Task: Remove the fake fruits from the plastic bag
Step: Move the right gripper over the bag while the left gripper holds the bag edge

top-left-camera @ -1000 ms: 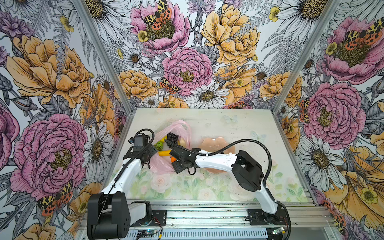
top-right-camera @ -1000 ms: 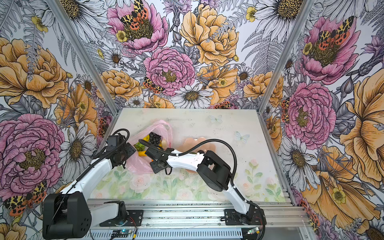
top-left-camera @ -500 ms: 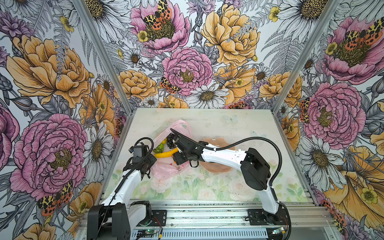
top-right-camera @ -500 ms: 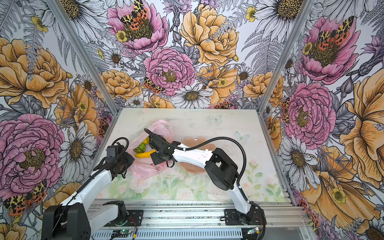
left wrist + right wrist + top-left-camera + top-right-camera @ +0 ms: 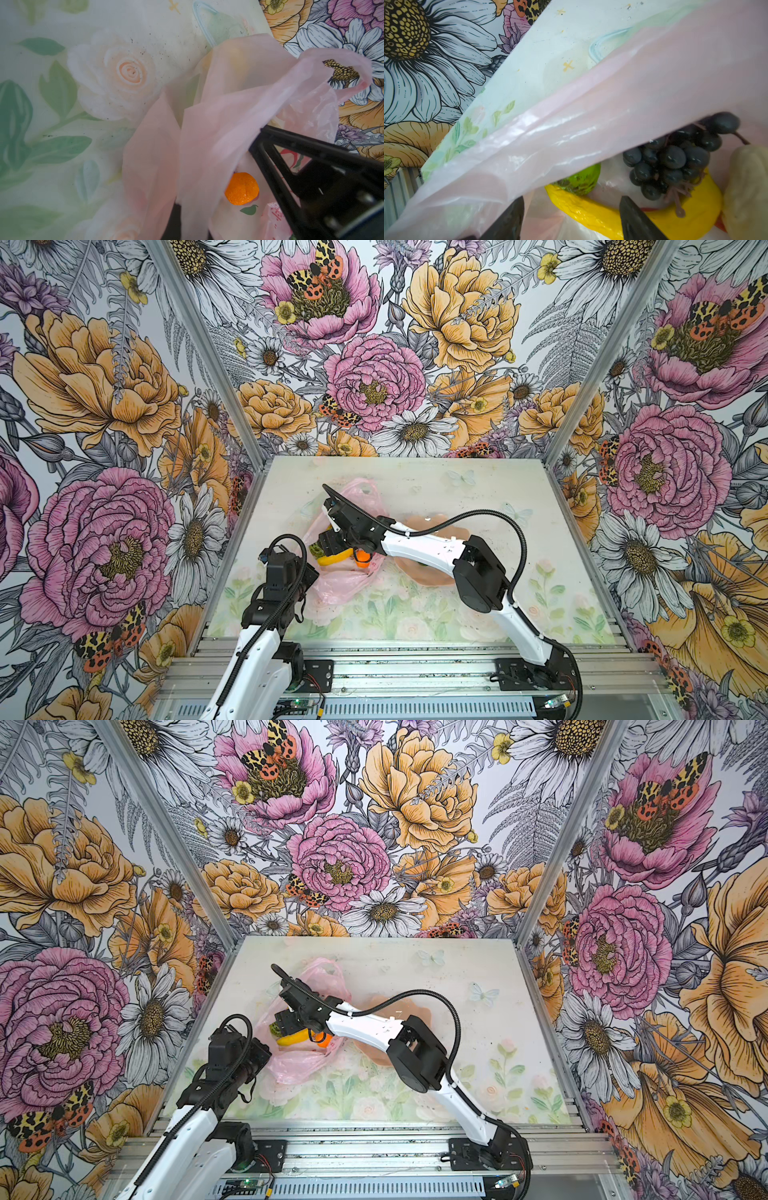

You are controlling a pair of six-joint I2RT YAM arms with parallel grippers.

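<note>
The pink plastic bag (image 5: 345, 585) lies crumpled at the table's left-middle in both top views, its mouth gaping. In it show a yellow banana (image 5: 332, 559), a small orange (image 5: 363, 567) and a green fruit (image 5: 316, 549). My left gripper (image 5: 305, 574) is shut on the bag's near-left edge; in the left wrist view the film (image 5: 228, 114) bunches up toward it, beside the orange (image 5: 242, 191). My right gripper (image 5: 571, 199) is open inside the bag's mouth, its fingers either side of the banana (image 5: 602, 212). Dark grapes (image 5: 675, 160), the green avocado (image 5: 579, 180) and a cream-white lump (image 5: 747, 187) lie just beyond.
A peach-pink bowl (image 5: 428, 576) sits to the right of the bag, partly under my right forearm. The left wall panel (image 5: 245, 506) runs close beside the bag. My right arm's black gripper body (image 5: 311, 176) crosses the left wrist view.
My left gripper drew back toward the near edge and shut on the bag's edge. My right gripper moved farther and to the left, into the bag's mouth, and its jaws spread slightly.
</note>
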